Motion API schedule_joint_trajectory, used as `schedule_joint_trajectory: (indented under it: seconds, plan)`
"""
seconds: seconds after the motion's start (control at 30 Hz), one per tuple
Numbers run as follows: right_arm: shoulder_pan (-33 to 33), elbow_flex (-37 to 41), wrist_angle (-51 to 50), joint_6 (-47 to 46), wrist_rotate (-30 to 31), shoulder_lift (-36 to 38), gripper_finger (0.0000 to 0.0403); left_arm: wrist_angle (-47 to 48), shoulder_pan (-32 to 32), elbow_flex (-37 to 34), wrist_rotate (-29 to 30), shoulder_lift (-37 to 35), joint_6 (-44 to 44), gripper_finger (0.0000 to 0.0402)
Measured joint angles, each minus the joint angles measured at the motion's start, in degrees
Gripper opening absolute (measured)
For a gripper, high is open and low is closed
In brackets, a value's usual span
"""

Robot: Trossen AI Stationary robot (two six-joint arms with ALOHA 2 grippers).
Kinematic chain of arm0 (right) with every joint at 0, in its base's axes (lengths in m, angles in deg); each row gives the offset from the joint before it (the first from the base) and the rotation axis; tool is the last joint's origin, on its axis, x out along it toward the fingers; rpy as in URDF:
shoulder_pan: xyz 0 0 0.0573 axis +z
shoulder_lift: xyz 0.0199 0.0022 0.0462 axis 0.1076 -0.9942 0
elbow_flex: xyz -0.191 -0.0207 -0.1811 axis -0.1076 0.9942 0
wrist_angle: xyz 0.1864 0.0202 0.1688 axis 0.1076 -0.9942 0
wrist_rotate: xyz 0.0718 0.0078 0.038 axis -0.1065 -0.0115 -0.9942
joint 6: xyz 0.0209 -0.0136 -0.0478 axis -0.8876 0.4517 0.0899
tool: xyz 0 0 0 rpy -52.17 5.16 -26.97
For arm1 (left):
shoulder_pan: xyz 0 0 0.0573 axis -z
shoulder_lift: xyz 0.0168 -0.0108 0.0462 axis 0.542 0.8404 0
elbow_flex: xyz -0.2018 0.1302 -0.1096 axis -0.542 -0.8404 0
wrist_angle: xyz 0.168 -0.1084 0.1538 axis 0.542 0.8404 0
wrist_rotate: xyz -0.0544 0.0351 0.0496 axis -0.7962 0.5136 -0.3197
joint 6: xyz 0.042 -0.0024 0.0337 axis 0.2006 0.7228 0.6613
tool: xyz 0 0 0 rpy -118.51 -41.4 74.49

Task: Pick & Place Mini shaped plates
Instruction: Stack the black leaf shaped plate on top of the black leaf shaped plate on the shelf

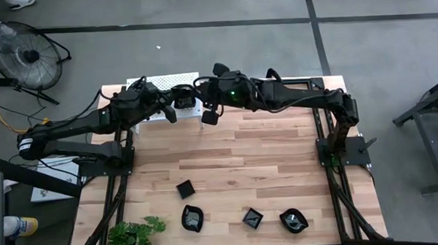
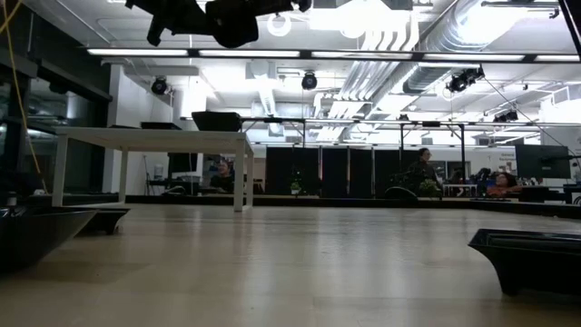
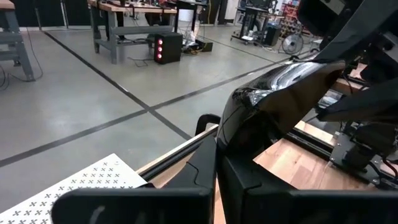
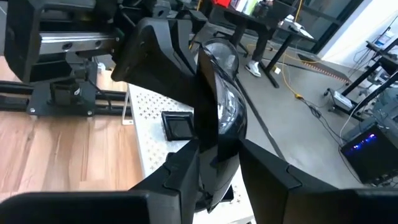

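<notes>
A glossy black mini shaped plate is held up over the table's far edge, above the white perforated shelf. My left gripper is shut on one end of it. My right gripper comes from the opposite side and is closing on its other end. A small square plate lies on the shelf. More mini plates rest on the wood near the front edge. My left gripper pinches one end of the plate between its two fingers, coming nearly level from the table's left. The plate stands out beyond the fingers, on edge and clear of the shelf. My right gripper has its two fingers apart on either side of the plate's other end, slanting slightly down from the table's right. The plate stands on edge between them, lifted clear.
Several black plates lie along the near part of the wooden table. A green plant sits at the near left corner. A fan stands on the floor at the far left.
</notes>
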Motion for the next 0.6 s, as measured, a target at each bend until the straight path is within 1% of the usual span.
schedule_joint_trajectory:
  seconds: [0.2, 0.5, 0.6]
  plan:
    - [0.0, 0.0, 0.2, 0.0, -0.2, -0.5, 0.0086, 0.2, 0.0, 0.0, 0.0, 0.0, 0.0, 0.0000]
    - [0.0, 0.0, 1.8, 0.5, 2.4, -0.2, 0.0019, 0.2, 0.0, 0.0, 0.0, 0.0, 0.0, 0.0000]
    - [0.0, 0.0, 1.9, 0.5, 2.5, -0.1, 0.0005, 0.2, 0.0, 0.0, -0.1, 0.0, 0.0, 0.0000]
